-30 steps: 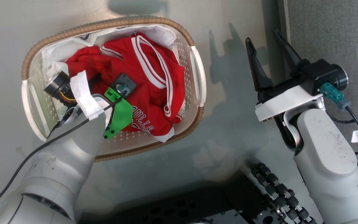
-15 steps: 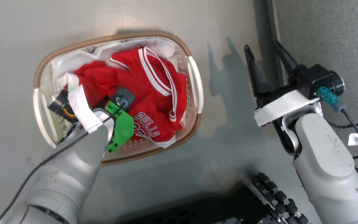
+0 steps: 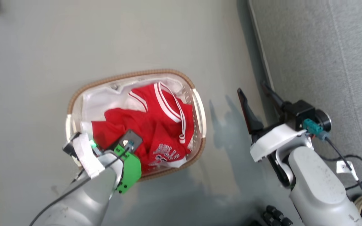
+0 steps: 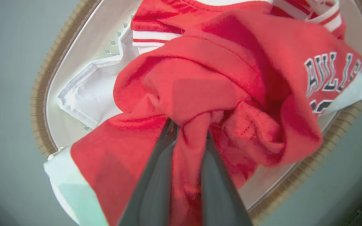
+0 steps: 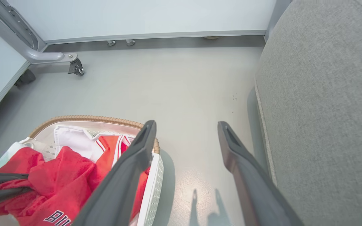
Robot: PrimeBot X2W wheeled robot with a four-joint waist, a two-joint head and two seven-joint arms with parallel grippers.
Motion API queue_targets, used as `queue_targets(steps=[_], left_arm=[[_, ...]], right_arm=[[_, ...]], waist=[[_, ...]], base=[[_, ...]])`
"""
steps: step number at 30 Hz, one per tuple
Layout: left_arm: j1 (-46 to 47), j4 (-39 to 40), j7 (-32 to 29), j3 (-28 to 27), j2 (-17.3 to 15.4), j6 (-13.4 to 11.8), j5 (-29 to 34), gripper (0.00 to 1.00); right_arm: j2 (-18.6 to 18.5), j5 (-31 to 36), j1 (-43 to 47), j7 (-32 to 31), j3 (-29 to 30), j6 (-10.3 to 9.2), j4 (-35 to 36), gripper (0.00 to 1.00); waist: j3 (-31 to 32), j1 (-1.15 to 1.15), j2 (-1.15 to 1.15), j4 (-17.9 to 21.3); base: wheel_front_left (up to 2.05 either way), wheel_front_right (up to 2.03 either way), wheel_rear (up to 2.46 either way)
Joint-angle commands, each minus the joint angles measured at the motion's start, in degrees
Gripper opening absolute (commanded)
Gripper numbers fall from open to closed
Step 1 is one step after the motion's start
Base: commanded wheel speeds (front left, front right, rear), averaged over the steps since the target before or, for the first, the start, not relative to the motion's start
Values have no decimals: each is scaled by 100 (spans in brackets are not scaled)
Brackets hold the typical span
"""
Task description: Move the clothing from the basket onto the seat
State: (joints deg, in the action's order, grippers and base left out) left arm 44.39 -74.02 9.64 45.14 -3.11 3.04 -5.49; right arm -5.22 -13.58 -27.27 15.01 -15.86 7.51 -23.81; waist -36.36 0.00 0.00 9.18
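The white perforated basket (image 3: 196,103) with a brown woven rim stands on the grey floor. The red clothing (image 3: 156,125) with white striped trim lies bunched inside it, its white lettering crumpled. In the left wrist view my left gripper (image 4: 189,128) is shut on a fold of the red clothing (image 4: 200,78), raised a little above the white liner (image 4: 83,94). My right gripper (image 3: 251,89) hangs open and holds nothing, between the basket and the grey seat (image 3: 325,62). The right wrist view shows the right gripper (image 5: 186,125) over bare floor, with the seat (image 5: 325,94) on its right.
A metal frame leg with a caster (image 5: 75,67) stands by the far wall. Cables with a white tag (image 3: 346,166) trail by my right forearm. The dark edge of my base (image 3: 272,216) shows at the bottom. Bare floor lies between basket and seat.
The whole head picture has shifted, so the camera has moved, and the basket now looks smaller and lower. The red garment is drawn up and bunched around my left gripper. The right gripper stays open.
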Motion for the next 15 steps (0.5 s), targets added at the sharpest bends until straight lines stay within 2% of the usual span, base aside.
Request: queue_targets(steps=[1, 5, 15], left_arm=[[-147, 27, 105, 23, 5, 4, -32, 0], [-403, 133, 344, -62, 12, -41, -257, 0], [-1021, 1117, 560, -216, 14, -166, -839, 0]], right_arm=[[-11, -4, 172, 25, -11, -4, -42, 100], [11, -10, 409, 24, 42, -3, -101, 100], [111, 67, 981, 24, 241, -4, -144, 100]], waist=[[821, 0, 0, -181], [1236, 0, 0, -255], [2085, 0, 0, -469]], base=[[0, 0, 0], [0, 0, 0], [0, 0, 0]])
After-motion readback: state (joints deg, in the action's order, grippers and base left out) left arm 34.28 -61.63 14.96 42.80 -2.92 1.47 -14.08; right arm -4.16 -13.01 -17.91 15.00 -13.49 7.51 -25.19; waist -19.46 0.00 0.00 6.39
